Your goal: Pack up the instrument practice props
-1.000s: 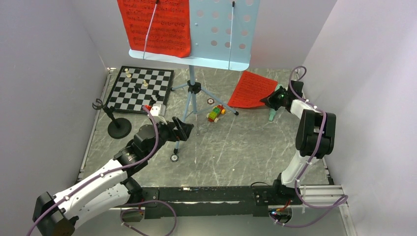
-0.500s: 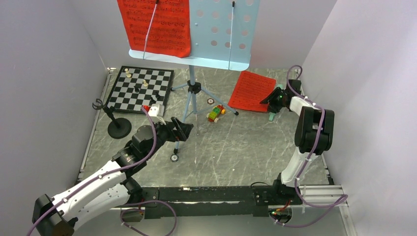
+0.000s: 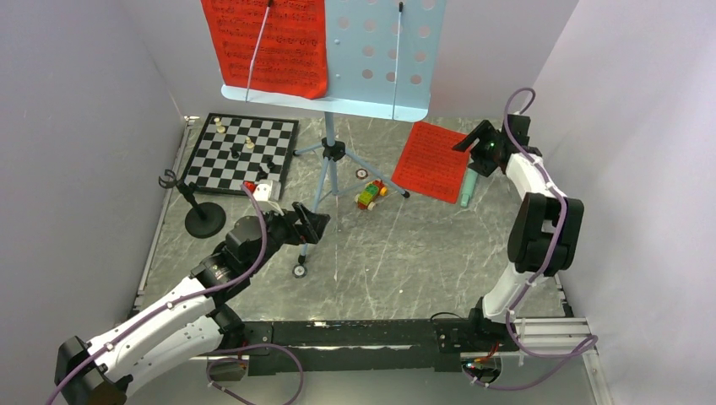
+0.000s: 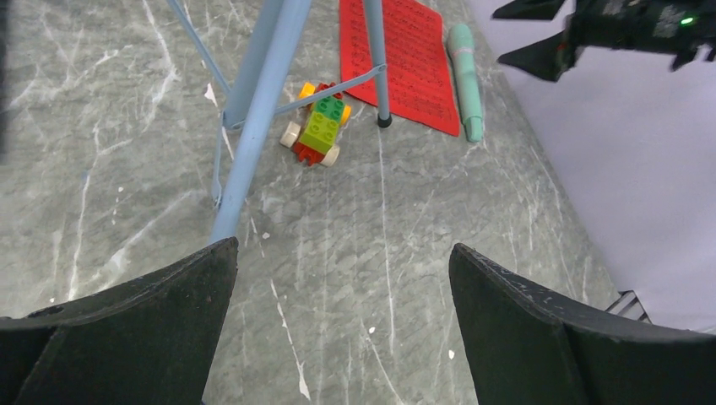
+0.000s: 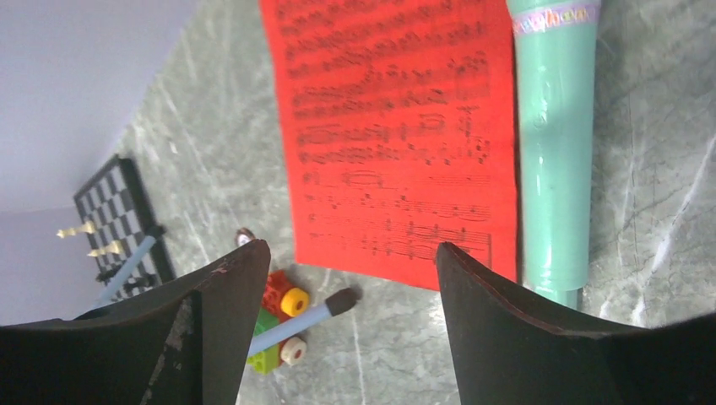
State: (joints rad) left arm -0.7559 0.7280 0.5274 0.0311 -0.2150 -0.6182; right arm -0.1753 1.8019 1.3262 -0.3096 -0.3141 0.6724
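The light blue music stand [image 3: 371, 59] rises on its tripod at the far middle of the table. One red sheet [image 3: 270, 42] sits on the left half of its desk, held by a thin wire arm. A second red sheet [image 3: 432, 160] lies flat on the table to the right of the tripod. The mint-green microphone [image 3: 467, 187] lies along that sheet's right edge, pointing from near to far. The black microphone stand [image 3: 203, 215] is upright on its round base at the left side, just near of the chessboard [image 3: 241, 156]. A small block toy [image 3: 370, 194] lies between the tripod legs and the flat sheet.

The left gripper [image 3: 311, 226] hovers well above the table beside the tripod's near leg. Its fingers are spread wide and hold nothing, and in the wrist view the blue leg runs down to just beside the left finger. The right gripper [image 3: 477, 139] hangs above the far right corner, over the far end of the flat sheet and the microphone. Its fingers are also spread wide and hold nothing.
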